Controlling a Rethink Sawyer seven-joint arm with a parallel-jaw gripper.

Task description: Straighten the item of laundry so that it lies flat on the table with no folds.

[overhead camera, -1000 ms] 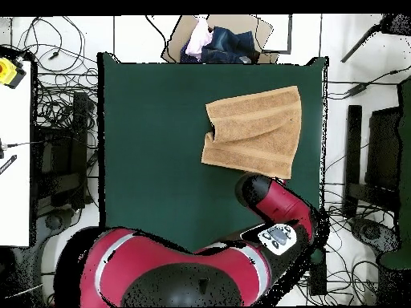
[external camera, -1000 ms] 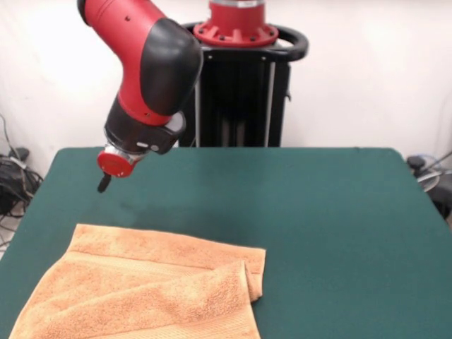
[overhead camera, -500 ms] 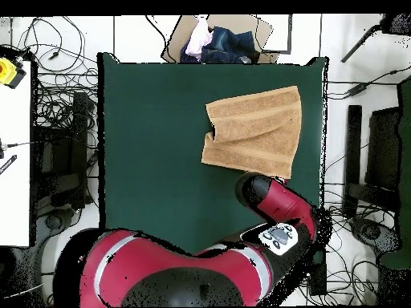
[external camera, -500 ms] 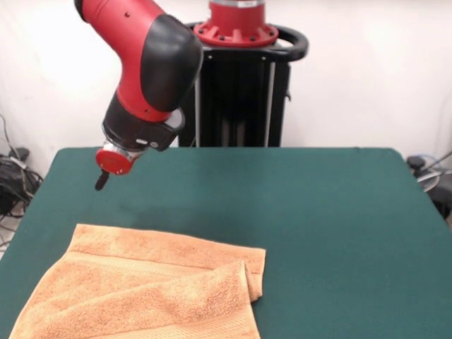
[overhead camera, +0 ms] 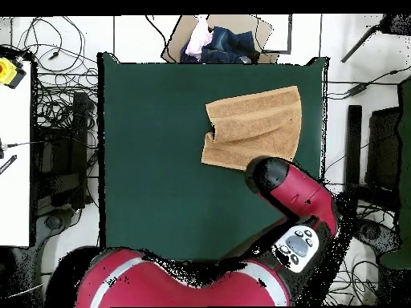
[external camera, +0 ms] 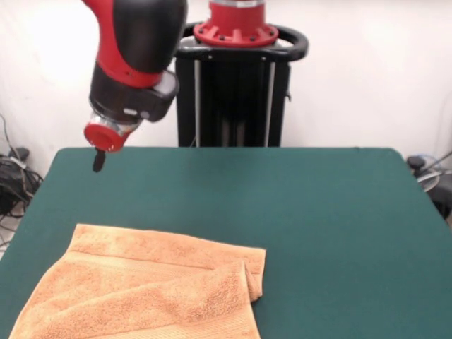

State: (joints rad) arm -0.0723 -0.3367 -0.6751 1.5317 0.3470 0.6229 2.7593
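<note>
Green table: folded towel lies apart from raised jaws, seemingly closed

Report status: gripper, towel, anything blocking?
Gripper above the table, clear of the towel, holding nothing seen. Towel folded over at one side, not flat. Nothing in the way.

a robotics lab, set up for recording.

a red and black arm on a black pedestal stands at a green felt table before a bare white wall; tangled cables cover the floor on both sides, and a cardboard box of clothes sits past the table's edge.
</note>
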